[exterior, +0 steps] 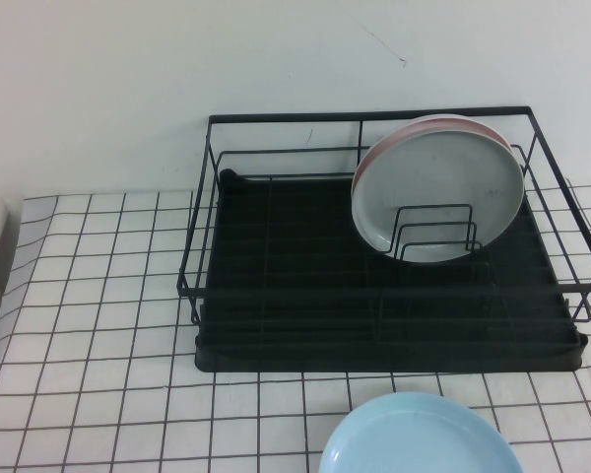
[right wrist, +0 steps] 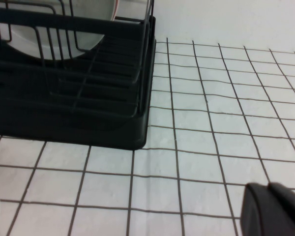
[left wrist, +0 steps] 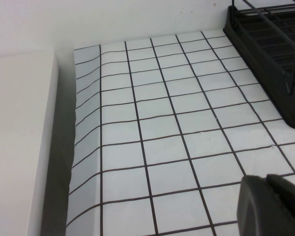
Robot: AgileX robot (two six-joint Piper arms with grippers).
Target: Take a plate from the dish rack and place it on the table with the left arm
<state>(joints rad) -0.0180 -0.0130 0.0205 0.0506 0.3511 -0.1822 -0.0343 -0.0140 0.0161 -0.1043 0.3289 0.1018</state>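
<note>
The pale grey plate (exterior: 438, 187) stands on edge in the wire dividers at the right end of the black dish rack (exterior: 276, 296), leaning on a pale pink plate (exterior: 414, 130) behind it. Neither arm shows in the high view. In the left wrist view my left gripper (left wrist: 266, 179) hovers shut and empty over the gridded table (left wrist: 162, 128), with the rack's corner (left wrist: 270, 54) some way off. My right gripper (right wrist: 269, 187) is likewise shut and empty above the table, away from the rack's corner (right wrist: 88, 118); the grey plate (right wrist: 34, 46) shows behind the wires.
A light blue plate (exterior: 421, 439) lies flat on the table in front of the rack, at the near edge. A white block (left wrist: 14, 147) borders the table's left side. The white wall rises right behind the rack.
</note>
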